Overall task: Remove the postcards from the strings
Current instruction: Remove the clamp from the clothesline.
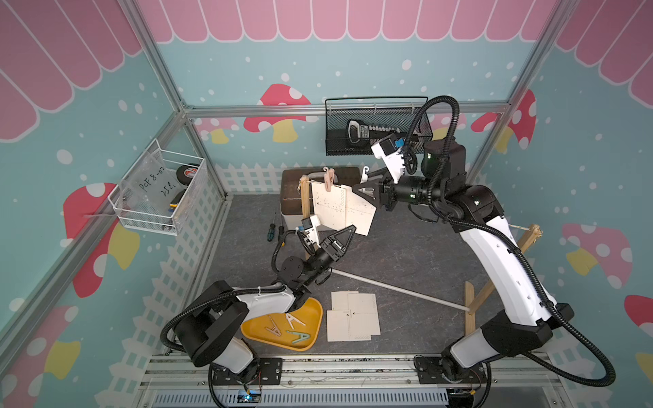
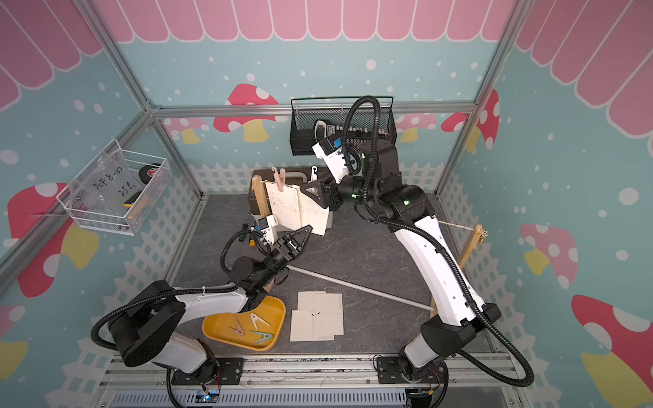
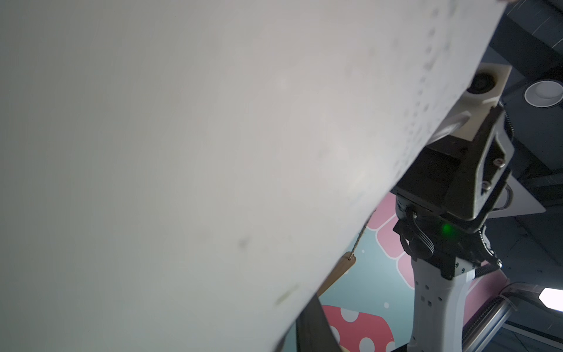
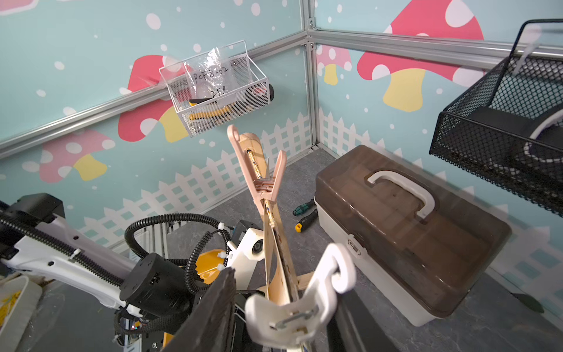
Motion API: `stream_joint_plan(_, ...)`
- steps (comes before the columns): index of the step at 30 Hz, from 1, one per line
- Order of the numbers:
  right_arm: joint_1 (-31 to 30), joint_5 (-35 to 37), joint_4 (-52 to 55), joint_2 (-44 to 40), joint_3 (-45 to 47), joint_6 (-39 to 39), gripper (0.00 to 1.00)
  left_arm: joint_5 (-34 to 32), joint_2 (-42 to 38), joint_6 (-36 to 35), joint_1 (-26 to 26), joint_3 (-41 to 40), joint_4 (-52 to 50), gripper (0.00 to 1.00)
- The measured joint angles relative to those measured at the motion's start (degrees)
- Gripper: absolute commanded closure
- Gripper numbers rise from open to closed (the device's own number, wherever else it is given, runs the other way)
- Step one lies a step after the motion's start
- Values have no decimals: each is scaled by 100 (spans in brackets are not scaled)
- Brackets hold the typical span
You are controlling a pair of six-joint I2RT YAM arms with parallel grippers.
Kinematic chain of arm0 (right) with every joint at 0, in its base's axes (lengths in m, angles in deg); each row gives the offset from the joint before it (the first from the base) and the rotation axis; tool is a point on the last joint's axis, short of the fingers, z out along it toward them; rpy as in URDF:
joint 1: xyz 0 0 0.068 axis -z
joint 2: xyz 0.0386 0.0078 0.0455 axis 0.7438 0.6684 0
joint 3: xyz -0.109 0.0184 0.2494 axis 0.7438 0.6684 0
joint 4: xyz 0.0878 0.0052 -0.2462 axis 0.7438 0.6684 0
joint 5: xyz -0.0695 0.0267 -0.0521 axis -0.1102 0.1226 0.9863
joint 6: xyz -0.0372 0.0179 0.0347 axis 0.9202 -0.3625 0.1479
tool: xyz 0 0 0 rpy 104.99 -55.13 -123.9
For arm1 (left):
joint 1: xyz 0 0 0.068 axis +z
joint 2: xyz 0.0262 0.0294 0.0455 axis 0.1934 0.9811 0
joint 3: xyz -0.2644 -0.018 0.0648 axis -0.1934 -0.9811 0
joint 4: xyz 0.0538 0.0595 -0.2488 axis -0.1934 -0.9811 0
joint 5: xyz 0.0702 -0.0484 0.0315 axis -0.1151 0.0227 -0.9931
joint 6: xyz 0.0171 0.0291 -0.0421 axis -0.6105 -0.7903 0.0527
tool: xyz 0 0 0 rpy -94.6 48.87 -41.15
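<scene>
Two postcards hang side by side from the strings (image 1: 519,228) close to the left wooden post (image 1: 304,197). A pink peg (image 1: 329,178) pins the left postcard (image 1: 328,208). My left gripper (image 1: 352,229) is shut on the lower corner of the right postcard (image 1: 360,215), which fills the left wrist view (image 3: 213,152). A white peg (image 4: 292,311) sits blurred between the fingers of my right gripper (image 4: 288,286) at that card's top edge; contact is unclear. A few more postcards (image 1: 353,318) lie stacked on the table.
A yellow tray (image 1: 318,307) with three pegs lies beside the left arm. A brown-lidded toolbox (image 4: 411,219) stands behind the left post, with screwdrivers (image 1: 271,231) beside it. A white rod (image 1: 399,289) crosses the floor. A black wire basket (image 1: 353,141) hangs on the back wall.
</scene>
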Motion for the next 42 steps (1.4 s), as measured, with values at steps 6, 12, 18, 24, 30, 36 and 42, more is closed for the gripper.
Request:
stream_joint_plan(6, 24, -7, -57, 0, 11, 2, 59, 7, 0, 28, 0, 0, 50, 98)
stream_joint_plan(12, 28, 0, -87, 0, 24, 13, 72, 7, 0, 63, 0, 0, 50, 99)
stream_joint_plan(18, 33, 17, -142, 0, 44, 24, 82, 24, 0, 103, 0, -4, 52, 100)
stream_joint_plan(24, 33, 22, -155, 0, 50, 26, 86, 28, 0, 103, 0, -15, 59, 100)
stream_joint_plan(30, 33, 116, -181, 0, 57, 26, 86, 48, 0, 103, 0, -28, 70, 100)
stream_joint_plan(36, 33, 221, -184, -2, 57, 26, 87, 153, 0, 105, 0, -63, 83, 100)
stream_joint_plan(42, 33, 264, -184, -2, 57, 26, 87, 348, 0, 105, -31, -63, 85, 100)
